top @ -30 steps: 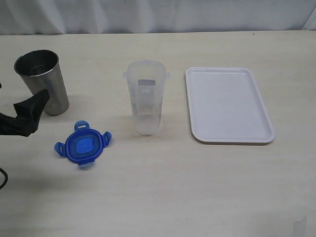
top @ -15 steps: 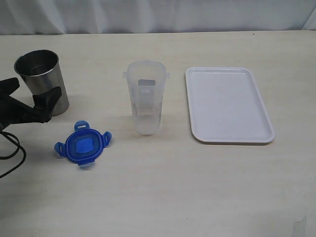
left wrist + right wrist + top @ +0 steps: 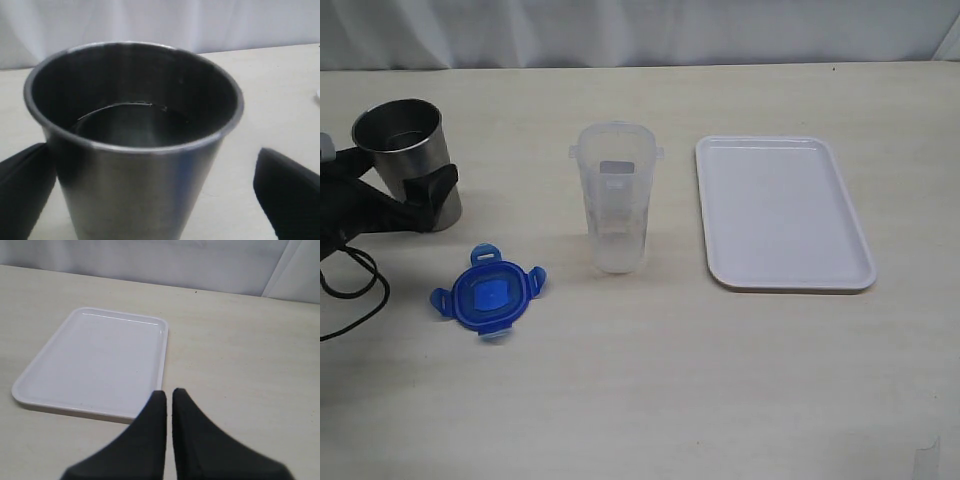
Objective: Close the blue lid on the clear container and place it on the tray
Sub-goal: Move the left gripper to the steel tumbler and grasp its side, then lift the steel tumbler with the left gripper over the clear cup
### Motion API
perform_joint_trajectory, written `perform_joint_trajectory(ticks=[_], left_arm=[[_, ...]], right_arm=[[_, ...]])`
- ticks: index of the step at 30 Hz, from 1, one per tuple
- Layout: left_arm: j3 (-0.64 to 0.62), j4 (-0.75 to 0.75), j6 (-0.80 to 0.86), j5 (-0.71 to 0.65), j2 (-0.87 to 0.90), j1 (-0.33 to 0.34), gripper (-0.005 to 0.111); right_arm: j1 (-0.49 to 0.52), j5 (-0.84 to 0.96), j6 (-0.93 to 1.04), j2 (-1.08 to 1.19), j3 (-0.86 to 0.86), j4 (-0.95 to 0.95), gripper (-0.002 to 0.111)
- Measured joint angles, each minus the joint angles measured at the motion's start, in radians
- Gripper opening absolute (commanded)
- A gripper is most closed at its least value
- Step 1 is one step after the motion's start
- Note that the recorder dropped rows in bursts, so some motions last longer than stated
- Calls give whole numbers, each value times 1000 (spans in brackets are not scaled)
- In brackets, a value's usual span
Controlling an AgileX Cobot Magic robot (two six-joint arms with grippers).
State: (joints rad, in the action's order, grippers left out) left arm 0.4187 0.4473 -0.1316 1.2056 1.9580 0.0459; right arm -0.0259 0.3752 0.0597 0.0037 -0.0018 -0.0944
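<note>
By the left edge of the tabletop (image 3: pixel 670 380): a grey steel cup (image 3: pixel 405 150) stands upright, toward the far left corner, and the left claw (image 3: pixel 155 200) reaches in around it from that edge.
Left claw: spread wide, one black finger (image 3: pixel 285 195) on each side of the cup. One finger is plainly clear of the wall. The other sits so close I cannot tell whether it touches. It has no grip on the cup.
Steel cup: mouth up, dark inside. I cannot make out what is in it.
Blue lid (image 3: pixel 488 293): flat on the tabletop, just to the near side of the cup and the claw, its four flaps splayed outward. It touches neither of them and lies well apart from the container.
Clear container (image 3: pixel 615 195): upright, about midway between the left and right edges, mouth open with the lid not yet on. It stands between the lid and the tray, touching neither.
Tray (image 3: pixel 785 212): white, flat on the right half of the tabletop, long sides running toward the far edge. It is near the container but apart from it.
Right claw (image 3: pixel 169 392): closed, the two black tips almost pressed together and gripping nothing. It is held well back from the tray.
Cable (image 3: pixel 360 300): a black loop lying at the left edge, beneath the left arm.
Far edge: a white cloth backdrop runs along it.
</note>
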Motion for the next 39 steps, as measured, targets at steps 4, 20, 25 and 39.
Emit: perform_joint_trajectory(ticks=[4, 20, 25, 39], left_arm=[[30, 0, 0, 0, 20, 0, 105], [115, 11, -21, 2, 65, 0, 105], [115, 12, -21, 2, 73, 0, 105], [139, 0, -30, 4, 79, 0, 105]], right_arm=[[0, 0, 0, 0, 0, 0, 4], [0, 0, 0, 0, 0, 0, 4], [0, 0, 0, 0, 0, 0, 4], [0, 0, 0, 0, 0, 0, 4]])
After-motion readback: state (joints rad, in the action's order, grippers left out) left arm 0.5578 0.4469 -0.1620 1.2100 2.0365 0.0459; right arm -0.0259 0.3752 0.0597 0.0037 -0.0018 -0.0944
